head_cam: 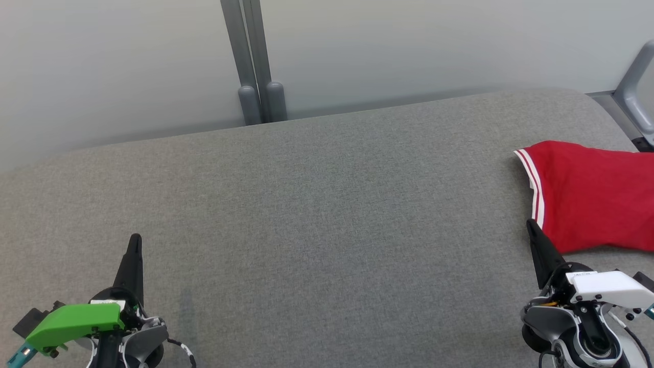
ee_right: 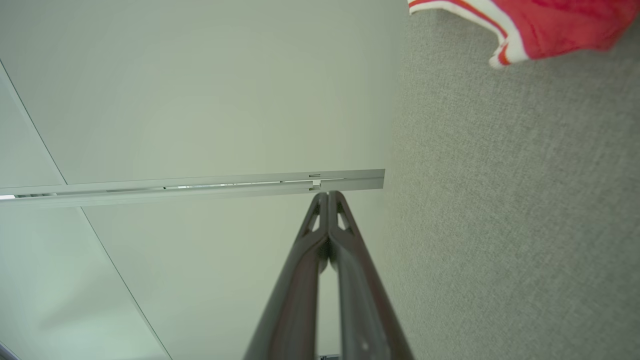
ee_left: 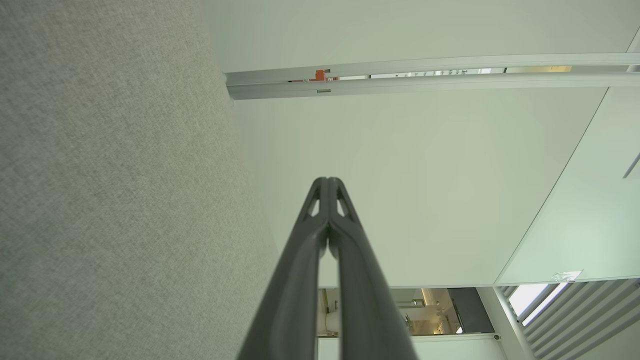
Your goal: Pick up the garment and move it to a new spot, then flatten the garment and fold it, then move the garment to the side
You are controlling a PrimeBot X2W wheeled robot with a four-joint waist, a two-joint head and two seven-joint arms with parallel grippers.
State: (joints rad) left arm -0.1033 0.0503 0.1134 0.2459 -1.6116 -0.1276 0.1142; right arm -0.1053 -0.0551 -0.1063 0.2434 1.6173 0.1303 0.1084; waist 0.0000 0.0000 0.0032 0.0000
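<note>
Two closed pincers: left gripper (head_cam: 135, 240) and right gripper (head_cam: 531, 225) hold nothing, with the garment (head_cam: 598, 199) at the far right of the grey padded surface (head_cam: 327, 204).
At the lower left, the left gripper has its two dark fingers pressed together above bare fabric, and its wrist view shows the tips meeting against a pale wall (ee_left: 425, 165). At the lower right, the right gripper's fingers are likewise pressed together, the tip just beside the garment's near-left edge; whether it touches the cloth I cannot tell. The garment is red with white-striped trim, lies on the surface and is partly cut off by the frame's right edge. A grey post (head_cam: 253, 61) rises behind the surface's far edge.
</note>
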